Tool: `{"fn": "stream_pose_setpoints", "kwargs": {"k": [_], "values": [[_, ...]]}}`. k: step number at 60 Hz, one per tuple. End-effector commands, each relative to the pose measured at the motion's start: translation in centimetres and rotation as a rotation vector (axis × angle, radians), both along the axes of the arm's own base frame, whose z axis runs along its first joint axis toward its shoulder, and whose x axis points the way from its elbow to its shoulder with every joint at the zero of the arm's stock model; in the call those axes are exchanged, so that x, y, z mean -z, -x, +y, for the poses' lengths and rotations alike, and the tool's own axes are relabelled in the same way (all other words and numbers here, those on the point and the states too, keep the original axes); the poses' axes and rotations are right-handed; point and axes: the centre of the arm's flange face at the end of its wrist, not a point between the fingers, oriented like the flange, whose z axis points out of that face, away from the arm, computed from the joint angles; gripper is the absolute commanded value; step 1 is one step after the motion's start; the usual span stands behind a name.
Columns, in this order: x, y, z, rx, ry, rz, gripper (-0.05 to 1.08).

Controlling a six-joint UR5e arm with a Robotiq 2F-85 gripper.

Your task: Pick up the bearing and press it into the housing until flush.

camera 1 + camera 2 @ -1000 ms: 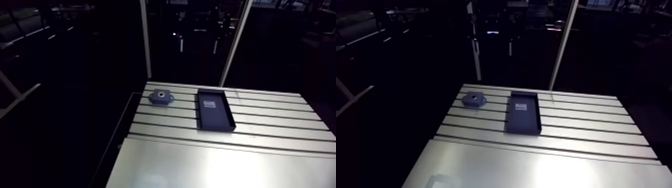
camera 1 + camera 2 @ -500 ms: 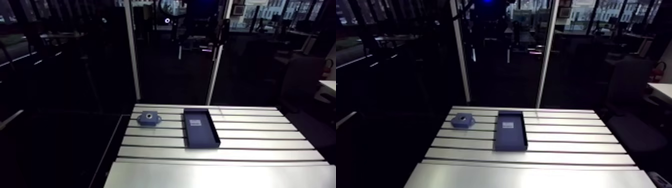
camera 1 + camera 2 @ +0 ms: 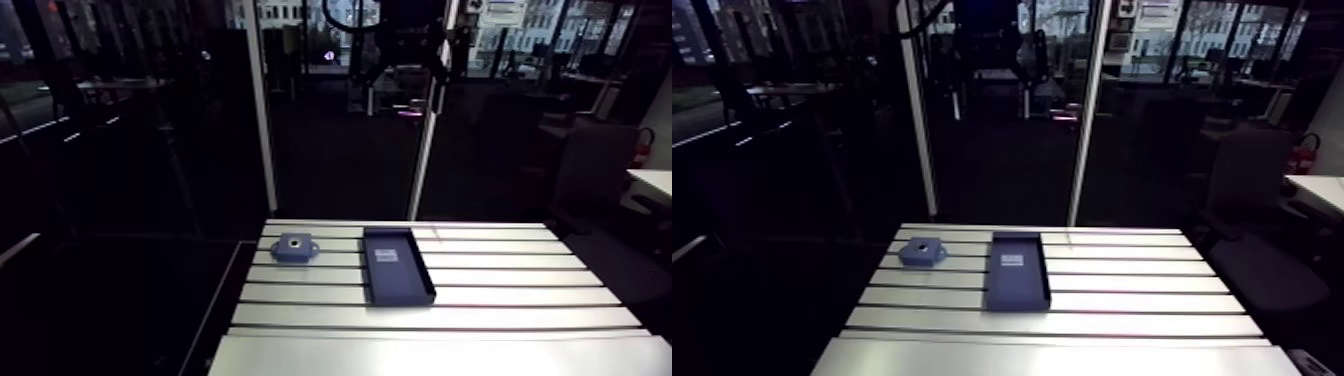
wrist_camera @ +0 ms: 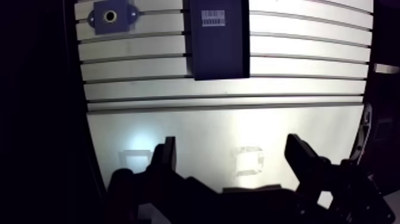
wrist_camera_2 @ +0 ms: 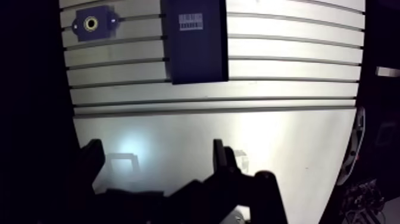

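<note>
gripper wide open and empty, well back from the tray; housing beside the tray

arm view. the slotted table [image 3: 520, 290] carries a dark, shallow tray [image 3: 400, 285] that lies lengthwise across the slots. a pale label [image 3: 386, 255] sits on the tray's floor, in the half farther from the camera. the blue housing [image 3: 295, 247] rests flat on the table beside one long side of the tray. it is apart from the tray, level with its labelled half, and nearer to the table's edge than the tray is.

wrist view. the gripper [image 4: 233, 156] hangs over the smooth, unslotted part of the table, well apart from the tray. the tray lies ahead of it, unlabelled end nearer. the two fingers [image 4: 167, 156] stand far apart with only bare table between them, and they hold nothing. the housing also lies ahead of the gripper, off the tray's long side by the labelled end, not touching the tray. it shows a small ear on each side and a round bore in the middle, edged by a yellowish ring [image 5: 90, 24]. whether that ring is the bearing cannot be told.
</note>
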Motion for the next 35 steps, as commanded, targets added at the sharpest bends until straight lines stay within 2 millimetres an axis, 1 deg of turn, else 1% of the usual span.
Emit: {"fn": "stream_pose_setpoints", "kwargs": {"k": [1,22,35], "values": [[0.3,0.07,-0.34,-0.005,0.007,-0.012,0.01],[0.58,0.08,-0.37,0.001,0.018,-0.015,0.01],[0.35,-0.05,-0.33,0.004,0.021,-0.011,0.01]]}}
